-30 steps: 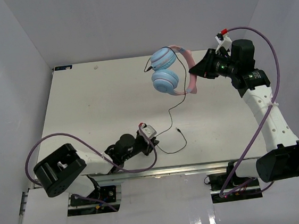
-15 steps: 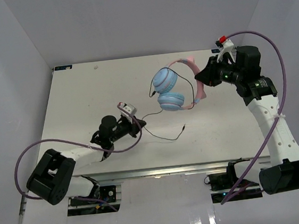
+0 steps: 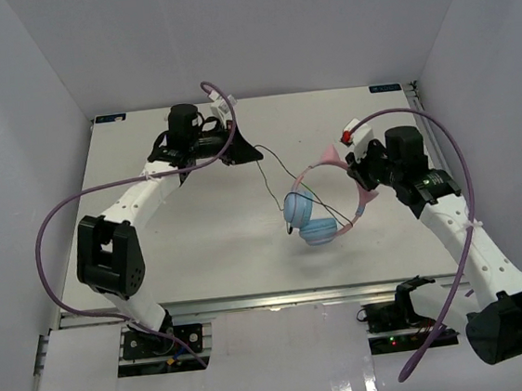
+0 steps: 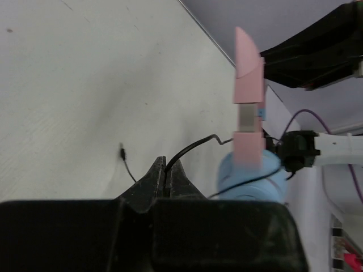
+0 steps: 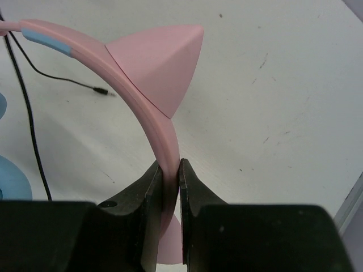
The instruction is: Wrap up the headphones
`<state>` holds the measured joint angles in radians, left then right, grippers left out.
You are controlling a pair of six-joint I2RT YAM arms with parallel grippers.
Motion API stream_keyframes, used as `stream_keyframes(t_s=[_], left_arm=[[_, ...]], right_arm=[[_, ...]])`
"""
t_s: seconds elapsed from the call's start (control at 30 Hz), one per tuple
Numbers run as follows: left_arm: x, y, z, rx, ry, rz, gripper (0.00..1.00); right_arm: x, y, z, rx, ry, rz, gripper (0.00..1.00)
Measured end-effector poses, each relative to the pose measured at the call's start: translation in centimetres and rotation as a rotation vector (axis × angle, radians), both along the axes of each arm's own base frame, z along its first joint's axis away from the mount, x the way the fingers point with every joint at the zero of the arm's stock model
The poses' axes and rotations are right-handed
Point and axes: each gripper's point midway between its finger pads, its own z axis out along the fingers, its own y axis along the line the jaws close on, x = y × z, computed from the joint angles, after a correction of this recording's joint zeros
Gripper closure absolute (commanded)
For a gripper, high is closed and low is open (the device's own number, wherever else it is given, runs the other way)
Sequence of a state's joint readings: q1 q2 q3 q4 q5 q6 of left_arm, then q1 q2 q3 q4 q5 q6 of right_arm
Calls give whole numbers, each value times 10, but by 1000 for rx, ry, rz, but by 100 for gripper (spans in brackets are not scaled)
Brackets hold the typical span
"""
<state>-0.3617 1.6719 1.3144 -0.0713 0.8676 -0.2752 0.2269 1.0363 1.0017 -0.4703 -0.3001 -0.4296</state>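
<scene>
The headphones (image 3: 312, 220), with two light-blue ear cups and a pink headband (image 3: 330, 162), hang over the middle right of the table. My right gripper (image 3: 360, 176) is shut on the headband (image 5: 164, 141), just below a pink ear (image 5: 159, 62). The thin black cord (image 3: 272, 168) runs from the ear cups up and left to my left gripper (image 3: 253, 153) near the far edge. In the left wrist view the left gripper (image 4: 166, 168) is shut on the cord (image 4: 193, 148). The cord's plug (image 4: 122, 152) dangles loose, and it also shows in the right wrist view as the plug (image 5: 102, 90).
The white table (image 3: 172, 233) is walled at the back and both sides. A thick purple cable (image 3: 56, 245) loops off the left arm over the table's left edge. Another purple cable (image 3: 457, 151) arches over the right arm.
My left gripper closed on the cord and rose from the near side toward the far edge. The right arm carried the headphones down toward the table's middle.
</scene>
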Motion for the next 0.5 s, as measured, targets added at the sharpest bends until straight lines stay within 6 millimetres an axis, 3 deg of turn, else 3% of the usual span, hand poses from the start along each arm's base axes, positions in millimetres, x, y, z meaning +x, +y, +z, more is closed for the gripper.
stream_keyframes(t_s=[0.1, 0.2, 0.37, 0.5], left_arm=[[-19, -11, 9, -21, 124, -65, 100], [-45, -24, 16, -44, 237, -137, 100], [-93, -53, 20, -47, 386, -260, 100], [-121, -74, 20, -30, 463, -318, 100]], right_arm=[[3, -5, -25, -80, -1, -55, 92], [15, -19, -33, -145, -39, -156, 92], [45, -32, -24, -209, -151, -309, 92], [63, -27, -19, -203, -204, -381, 92]])
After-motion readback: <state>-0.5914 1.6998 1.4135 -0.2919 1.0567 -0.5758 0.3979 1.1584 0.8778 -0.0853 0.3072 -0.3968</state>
